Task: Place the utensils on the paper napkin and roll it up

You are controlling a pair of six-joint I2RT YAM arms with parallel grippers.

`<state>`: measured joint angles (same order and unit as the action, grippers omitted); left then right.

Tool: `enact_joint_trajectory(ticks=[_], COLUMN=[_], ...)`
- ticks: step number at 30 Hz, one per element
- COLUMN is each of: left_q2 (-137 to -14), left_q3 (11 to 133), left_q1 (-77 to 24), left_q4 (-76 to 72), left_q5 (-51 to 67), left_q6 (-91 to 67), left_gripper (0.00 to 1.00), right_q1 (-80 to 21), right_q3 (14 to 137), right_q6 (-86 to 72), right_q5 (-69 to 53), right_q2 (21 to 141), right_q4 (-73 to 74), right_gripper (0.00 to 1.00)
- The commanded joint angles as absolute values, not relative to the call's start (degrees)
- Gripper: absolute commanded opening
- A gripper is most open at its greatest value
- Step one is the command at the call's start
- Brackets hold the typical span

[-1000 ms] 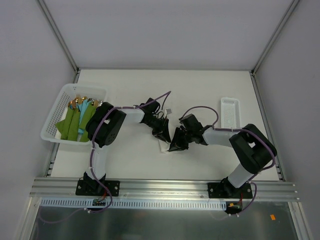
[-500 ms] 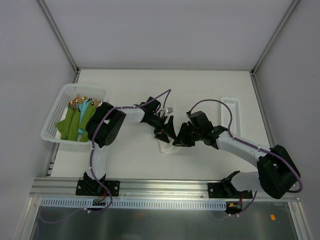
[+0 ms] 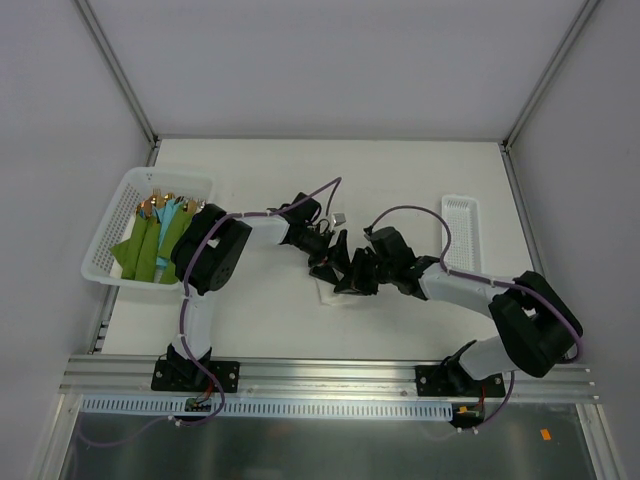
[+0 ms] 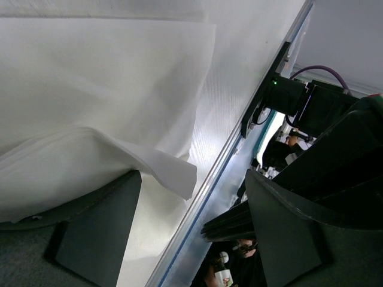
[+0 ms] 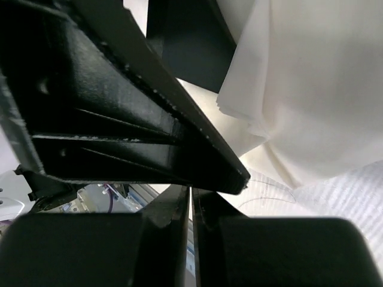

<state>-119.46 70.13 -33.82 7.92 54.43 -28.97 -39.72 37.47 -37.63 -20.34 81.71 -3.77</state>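
**Now both grippers crowd the napkin**

Right, we find the paper napkin (image 4: 108,89) lying mid-table (image 3: 250,170). One layered edge is lifted and draped over a finger (image 4: 96,233) of our left gripper (image 4: 192,191), whose jaws stand wide apart. Our right gripper (image 3: 352,282) sits just beside it, fingers pinched nearly together with nothing visible between them. The utensils show in the basket, but we cannot say whether any more lie inside the fold. Our worry is that the paper is thin: one finger's pull could tear it, or the flap could slip off. The grippers could also knock together. The basket (image 3: 100,240) sits well apart, left.
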Motion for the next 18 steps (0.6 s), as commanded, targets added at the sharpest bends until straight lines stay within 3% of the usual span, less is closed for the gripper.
enact_joint_trajectory(ticks=[1, 18], left_q2=[-121.73, -120.68], left_q3=[68.99, 68.73], left_q1=[-34.45, -34.63], left_q4=[9.76, 9.84], left_q5=[44.21, 44.39], left_q6=[-25.75, -25.05], left_gripper=[0.76, 0.78], right_q1=[-39.99, -40.17], right_q3=[36.22, 31.73], right_q6=[-40.86, -47.2], right_q5=[-19.25, -18.45], right_q2=[84.11, 94.92], right_q4=[-12.82, -22.41], right_gripper=[0.06, 0.06])
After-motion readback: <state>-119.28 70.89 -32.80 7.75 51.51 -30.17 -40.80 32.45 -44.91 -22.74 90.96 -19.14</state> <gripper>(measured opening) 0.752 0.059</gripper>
